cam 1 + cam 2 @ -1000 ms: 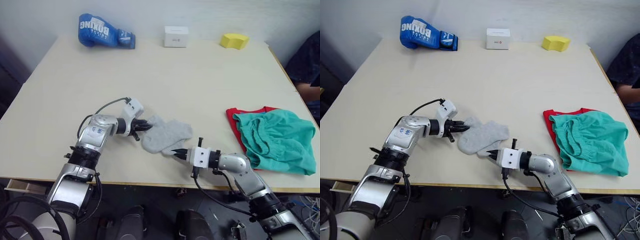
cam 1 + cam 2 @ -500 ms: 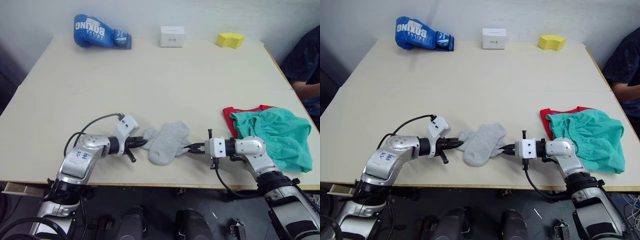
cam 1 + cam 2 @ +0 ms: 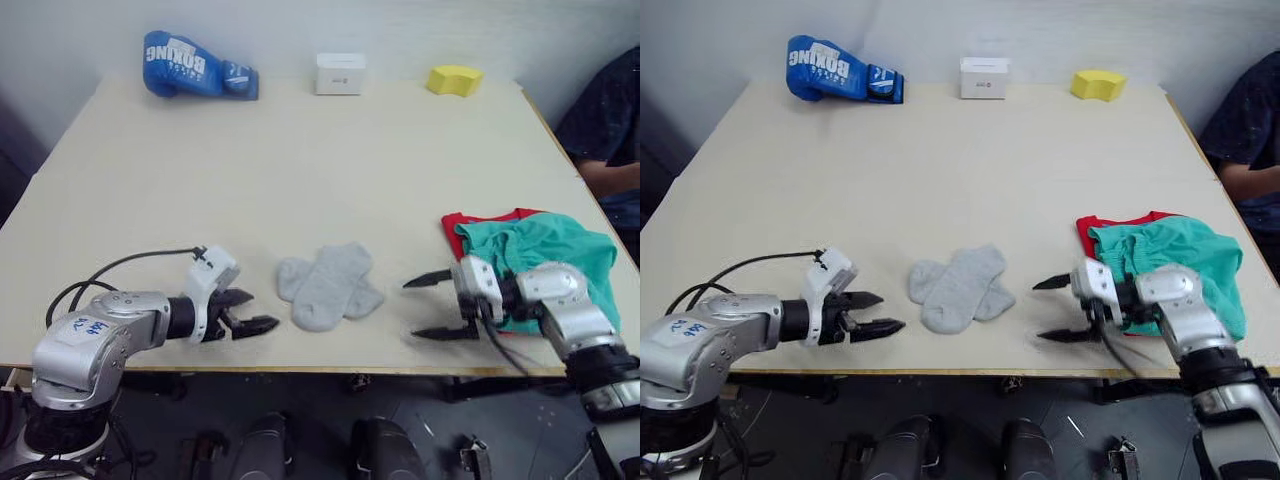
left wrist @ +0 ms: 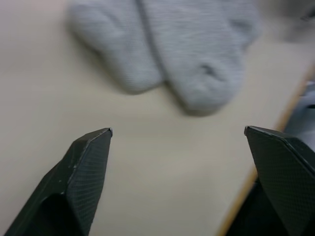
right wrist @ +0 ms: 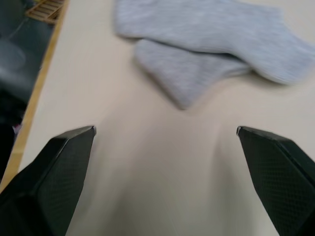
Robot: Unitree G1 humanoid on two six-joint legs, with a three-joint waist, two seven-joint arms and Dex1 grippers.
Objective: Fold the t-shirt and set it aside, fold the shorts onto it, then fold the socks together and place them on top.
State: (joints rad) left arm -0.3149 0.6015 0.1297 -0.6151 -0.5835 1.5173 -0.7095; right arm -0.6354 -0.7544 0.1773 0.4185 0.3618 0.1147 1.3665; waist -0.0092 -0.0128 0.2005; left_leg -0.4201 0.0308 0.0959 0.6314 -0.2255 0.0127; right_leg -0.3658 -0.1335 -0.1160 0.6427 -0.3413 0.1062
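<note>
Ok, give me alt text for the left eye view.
Grey socks lie overlapping near the table's front edge, between the open left hand and open right hand, just released. The shorts lie on the t-shirt.

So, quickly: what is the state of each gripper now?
Left gripper: open, holding nothing.
Right gripper: open, holding nothing.

Probably lab: bare table against plain wall (seated person alongside).

Bare table around socks
</note>
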